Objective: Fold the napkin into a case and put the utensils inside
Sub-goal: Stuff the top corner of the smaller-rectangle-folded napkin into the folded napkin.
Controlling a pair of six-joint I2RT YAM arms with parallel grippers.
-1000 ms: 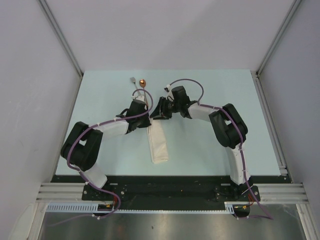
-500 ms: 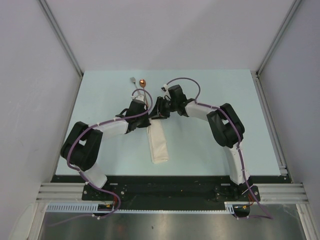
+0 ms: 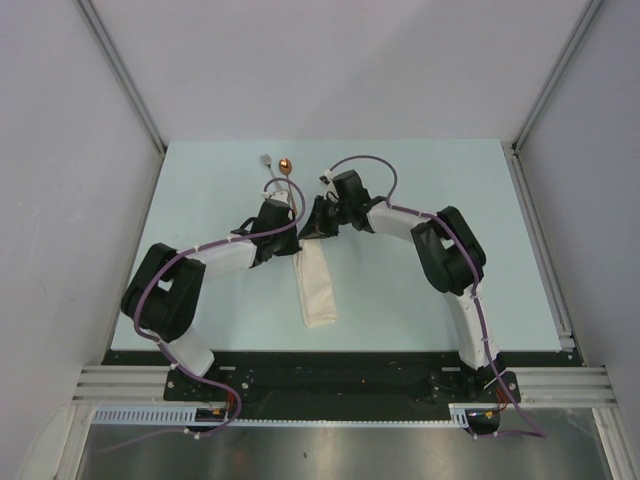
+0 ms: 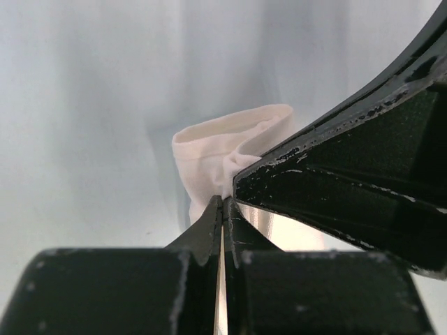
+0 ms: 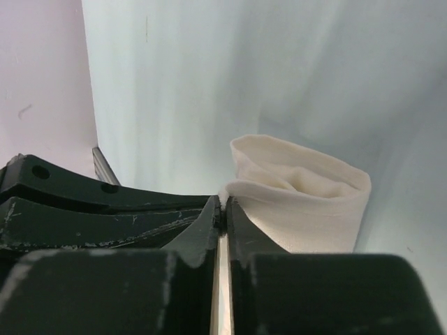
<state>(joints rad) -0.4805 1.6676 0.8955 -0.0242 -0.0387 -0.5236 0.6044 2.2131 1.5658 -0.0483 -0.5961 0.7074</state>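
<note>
Entry: one off-white, plain cloth napkin (image 3: 318,290), already folded into a narrow, layered case (image 5: 300,192), is lying lengthwise on the pale green table (image 3: 430,180) between the two arms. The left pincer (image 4: 222,202) and the right pincer (image 5: 222,202) are each clamping tight on a lip of its far end, apparently spreading the mouth. The small silver metal fork (image 3: 266,160) and the copper-bowled spoon (image 3: 286,165) are lying beyond that mouth, outside the case. Folding is looking complete; inserting both utensils is remaining. No brand, label or legible writing is showing.
</note>
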